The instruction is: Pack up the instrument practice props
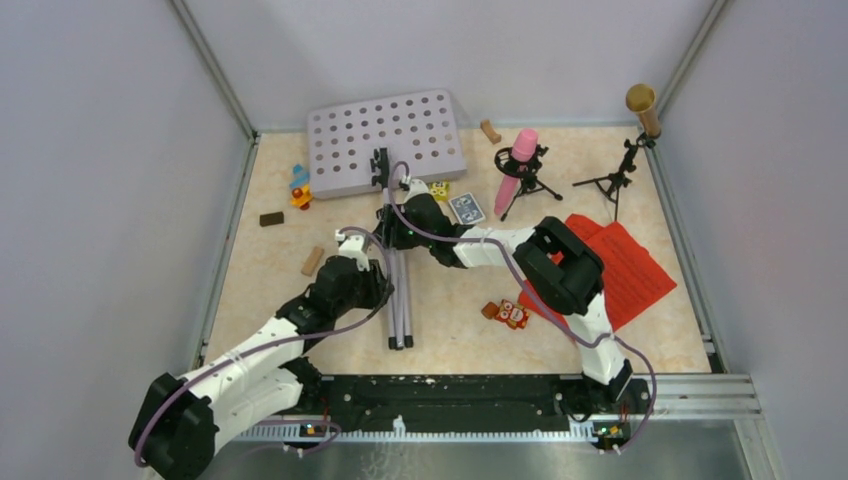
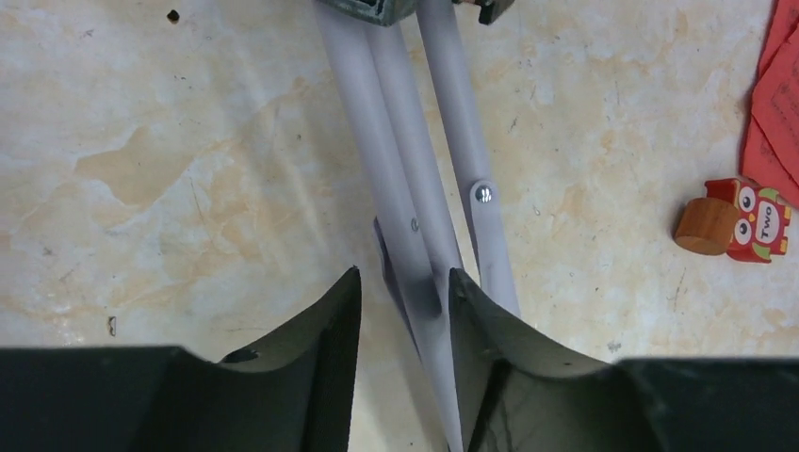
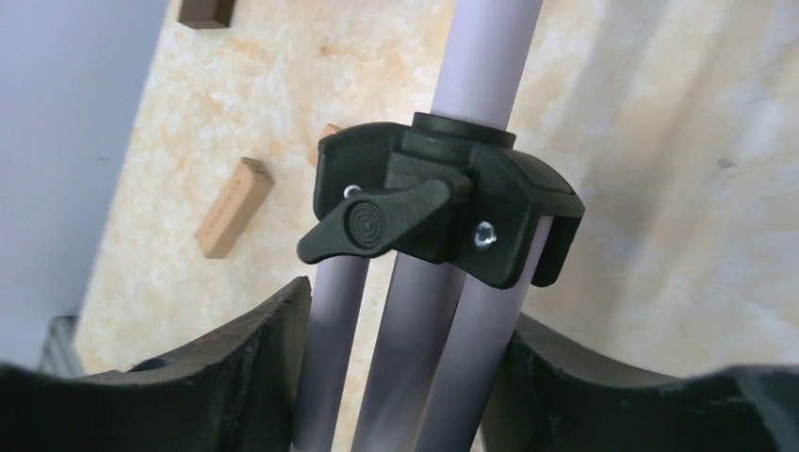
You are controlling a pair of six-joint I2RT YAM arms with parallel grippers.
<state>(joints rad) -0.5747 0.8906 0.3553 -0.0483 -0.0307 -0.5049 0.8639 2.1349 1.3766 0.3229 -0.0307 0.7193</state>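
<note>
table (image 1: 450, 300): marbled top, props scattered across it, nothing packed yet by the look of it.

grey sheet-music tray (image 1: 390, 140): lies at the far centre, holes up. its silver tripod pole (image 1: 400, 300) runs from the tray toward the arm bases, legs folded into one bundle flat on the table.

red sheet-music pages (image 1: 630, 265): loose on the right, partly under the right arm.

right gripper (image 3: 405, 377): on the bundle just below the black collar (image 3: 443, 202), close to the tray end. both fingers straddle the tubes; jaws open, not clamped on the pole.

left gripper (image 2: 403, 311): nearer the foot end. jaws apart, straddling the tubes. the right finger touches a tube, a sliver of table shows by the left one, and the third tube, the one with the screw, runs outside under the right finger.

pink microphone (image 1: 515, 165) and gold microphone (image 1: 642, 105): each on a small black tripod, far right, well apart from the stand.

step in hand, as judged: securing the stand for a two-arm lift.
- shift left claw sideways to take in all three tubes before closing.
- keep right fingers off the collar's lever (image 3: 377, 226).
- raise both ends level; tray end is likely the heavy one.
- clear the owl block (image 2: 740, 221).
</note>
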